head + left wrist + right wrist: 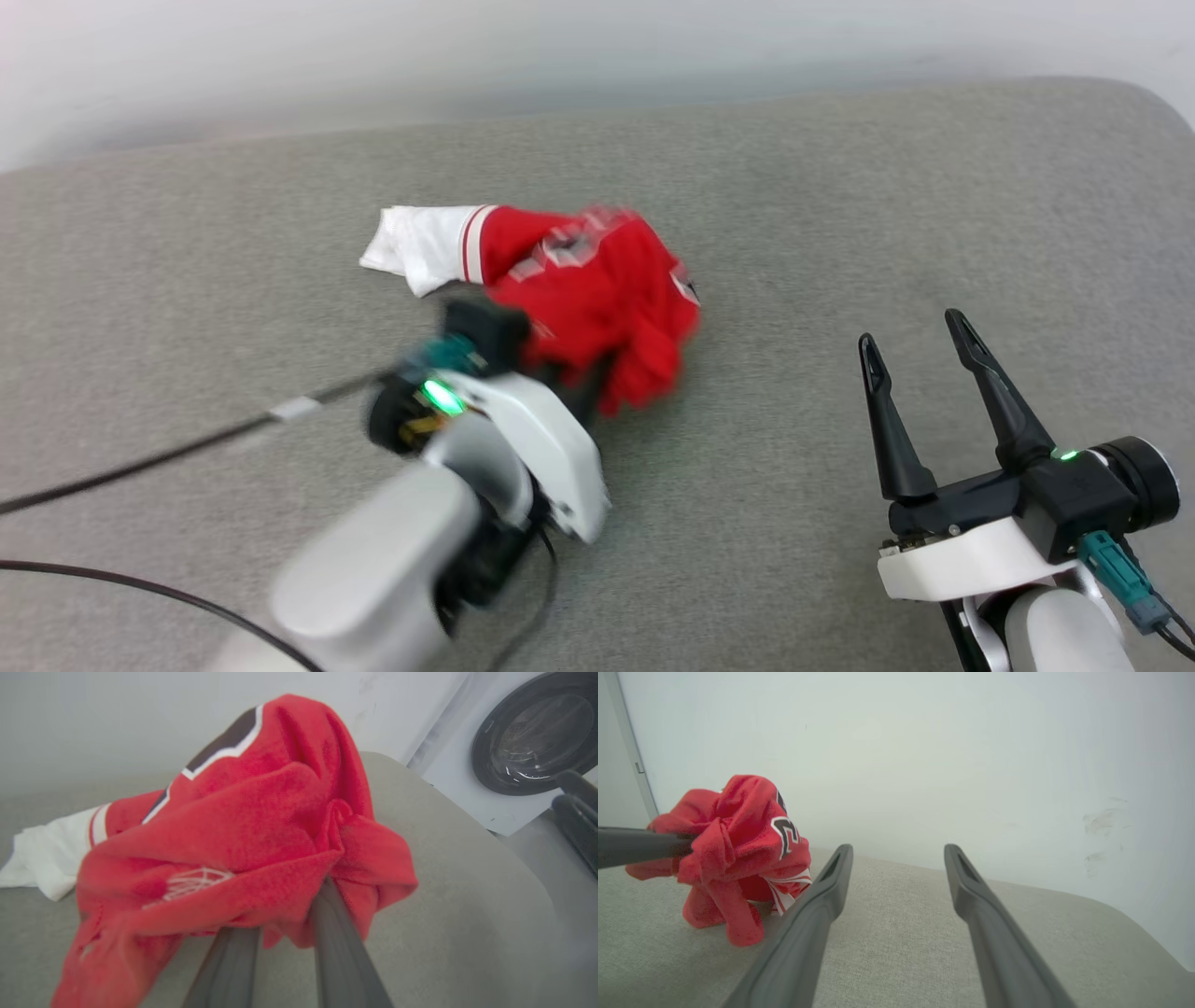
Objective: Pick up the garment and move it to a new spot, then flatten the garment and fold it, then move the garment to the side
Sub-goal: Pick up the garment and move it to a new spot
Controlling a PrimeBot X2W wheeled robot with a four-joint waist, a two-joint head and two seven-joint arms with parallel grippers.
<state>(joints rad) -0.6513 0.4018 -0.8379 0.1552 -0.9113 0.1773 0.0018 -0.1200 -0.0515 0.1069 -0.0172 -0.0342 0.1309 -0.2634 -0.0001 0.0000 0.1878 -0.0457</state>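
Red cloth bunched into a tight heap is what we are working with: the jersey's bulk is held up off the grey fabric surface (840, 187), not yet flat and not yet folded. At the jersey's left end, one white sleeve (420, 245) with its striped trim trails out and rests on the surface. At the jersey's near-left side, our left gripper (574, 378), blurred in the head view, has its two fingers closed into a fold of the red fabric. The wrist view shows the cloth gathered to a pinch around them, the bulk drawn up while the lower ends touch down. To the jersey's right and well apart from it, our right gripper (910, 329) has its fingers spread wide and holds nothing. Further right of the jersey, in the left wrist view, a washing machine (532, 737) stands past the surface's edge. We judge this to be the first step, the pick-up and move. Next we need to raise the bundle until the sleeve clears, carry it to open surface and let go, with the right gripper free to help spread it.
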